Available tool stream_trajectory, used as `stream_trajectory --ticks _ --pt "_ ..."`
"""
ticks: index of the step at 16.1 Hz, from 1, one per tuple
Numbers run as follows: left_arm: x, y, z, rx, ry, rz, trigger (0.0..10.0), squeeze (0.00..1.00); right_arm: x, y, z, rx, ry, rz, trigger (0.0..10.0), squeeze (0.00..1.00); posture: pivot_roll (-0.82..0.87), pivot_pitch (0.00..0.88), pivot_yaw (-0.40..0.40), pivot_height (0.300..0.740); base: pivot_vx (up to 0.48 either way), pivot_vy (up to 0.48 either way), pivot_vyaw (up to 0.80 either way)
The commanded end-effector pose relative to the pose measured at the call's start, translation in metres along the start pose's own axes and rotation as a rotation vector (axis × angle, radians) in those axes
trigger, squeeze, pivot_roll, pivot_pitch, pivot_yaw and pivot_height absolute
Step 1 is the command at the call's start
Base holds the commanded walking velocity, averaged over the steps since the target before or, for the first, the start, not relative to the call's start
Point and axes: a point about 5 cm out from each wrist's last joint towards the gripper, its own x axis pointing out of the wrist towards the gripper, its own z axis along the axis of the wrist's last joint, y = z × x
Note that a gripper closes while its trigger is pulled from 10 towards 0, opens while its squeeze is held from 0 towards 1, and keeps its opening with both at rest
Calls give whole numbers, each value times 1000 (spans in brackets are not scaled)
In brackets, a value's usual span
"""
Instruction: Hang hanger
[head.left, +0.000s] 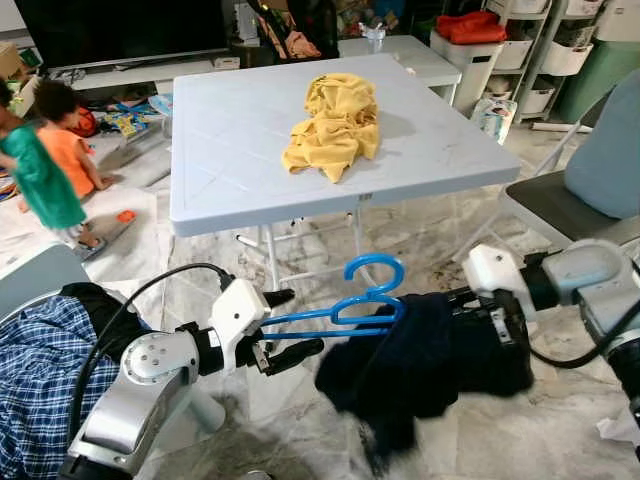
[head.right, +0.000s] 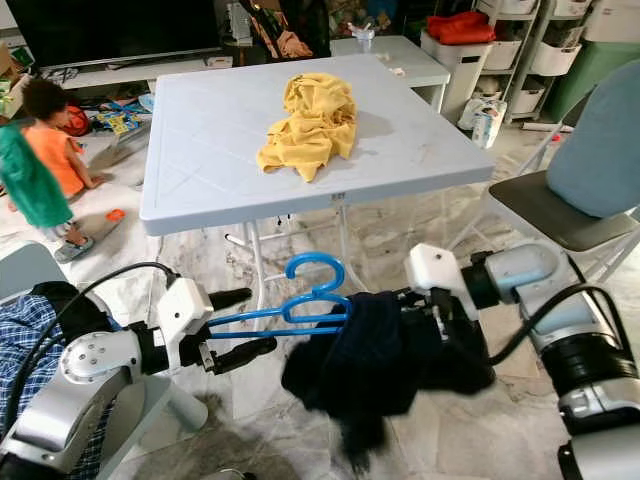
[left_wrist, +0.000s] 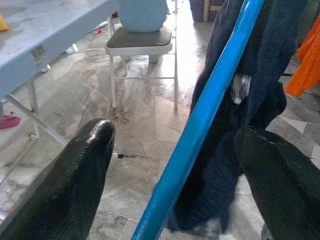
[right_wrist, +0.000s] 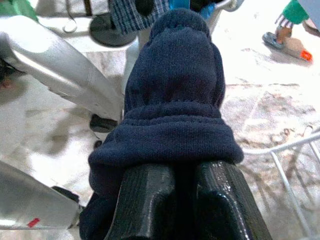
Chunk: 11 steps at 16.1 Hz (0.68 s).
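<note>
A blue plastic hanger (head.left: 330, 317) hangs level below the table's front edge, its hook (head.left: 378, 268) pointing up. My left gripper (head.left: 285, 325) is open, and the hanger's bar (left_wrist: 200, 130) passes between its two black fingers (left_wrist: 75, 175) without being pinched. One end of the hanger is tucked inside a dark navy garment (head.left: 430, 360), which droops toward the floor. My right gripper (head.left: 447, 300) is shut on that garment (right_wrist: 175, 110), with folded cloth bunched over its fingertips (right_wrist: 150, 200).
A white folding table (head.left: 230, 140) stands ahead with a crumpled yellow garment (head.left: 335, 125) on it. A small person (head.left: 40, 170) stands at the left among toys. A chair (head.left: 560, 205) is at the right, and plaid cloth (head.left: 35, 370) lies at lower left.
</note>
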Motion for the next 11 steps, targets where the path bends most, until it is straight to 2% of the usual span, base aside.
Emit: stream_trajectory --ticks 1,2,8,9,10,11 --pt "1 2 1 22 9 -19 863 0 -9 -4 15 -53 -35 2 10000 0 -85 0 10 740 0 0 0" --pt "4 3 3 19 3 -43 0 0 -10 -3 16 -65 -15 17 10000 0 -90 0 10 740 0 0 0" --pt "9 4 7 45 0 -91 0 0 -9 -4 14 -96 35 30 10000 0 -94 0 10 740 0 0 0" --pt "9 5 8 82 16 -87 3333 0 -7 -7 14 -119 45 2 10000 0 -93 0 10 740 0 0 0" --pt "10 6 8 95 20 -88 7529 0 -7 -9 14 -127 50 -8 10000 0 -93 0 11 740 0 0 0" --pt "11 5 8 81 15 -87 10000 0 -6 -10 15 -131 42 -25 10000 0 -92 0 10 740 0 0 0"
